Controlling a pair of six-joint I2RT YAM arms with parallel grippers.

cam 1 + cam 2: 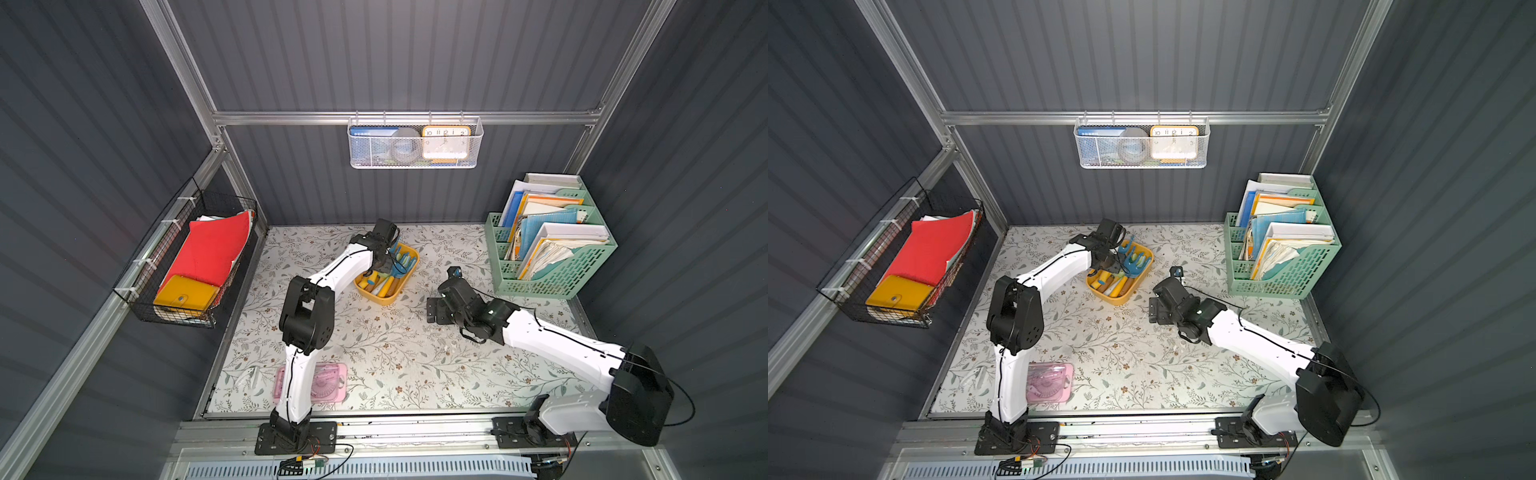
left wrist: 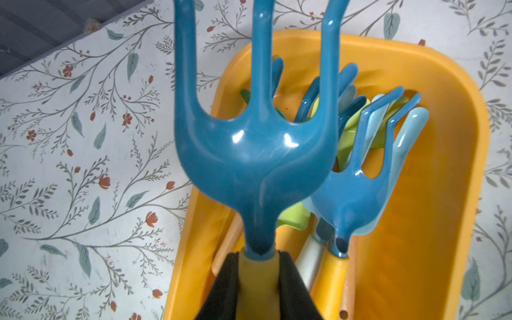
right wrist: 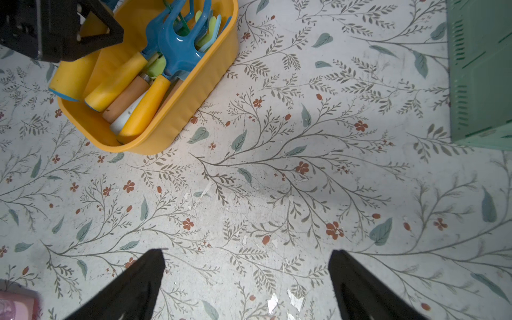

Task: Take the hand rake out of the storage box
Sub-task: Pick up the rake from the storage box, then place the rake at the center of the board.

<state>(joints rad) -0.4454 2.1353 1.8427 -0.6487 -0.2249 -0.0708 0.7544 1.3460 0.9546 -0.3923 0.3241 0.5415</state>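
On the floral tabletop point(image 1: 395, 353) sits the yellow storage box point(image 2: 443, 194), other tools point(image 2: 357, 199) inside. The hand rake point(image 2: 255, 166) hangs above its rim, handle clamped in the left gripper point(image 2: 259, 257); carrying it clear remains. The right gripper point(image 3: 246, 257) gapes empty.

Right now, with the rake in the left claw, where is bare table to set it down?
Widest bare table: the middle, between storage box, pink case and right claw. A narrower strip runs between box and green file holder. The box itself is crowded.
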